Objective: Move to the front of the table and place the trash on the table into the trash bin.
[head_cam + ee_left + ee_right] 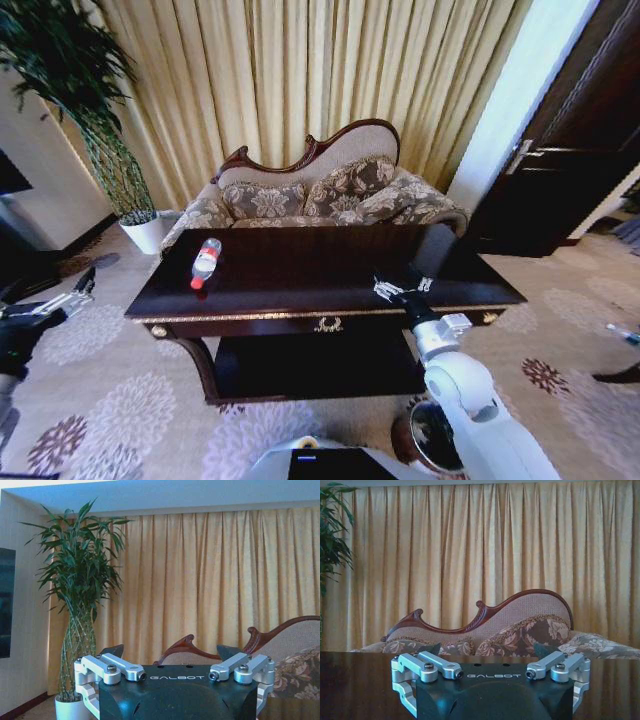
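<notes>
You are parked at the front of the dark glossy tabletop, with its gold ornament and lower shelf just ahead of you. The clear plastic bottle with the red cap lies on its side on the left part of the tabletop, cap pointing toward you, near the front edge. The trash bin sits on the carpet at your lower right, mostly hidden behind your right arm, so you see little more than its dark inside.

Your right claw is out over the right front of the tabletop, well apart from the bottle; its fingers are spread wide and released, grasping nothing, and point across the tabletop toward the patterned sofa behind it. Your left claw hangs off the left end of the tabletop, above the carpet, also spread wide and empty, its fingers facing the curtain and the potted plant in its white pot.
</notes>
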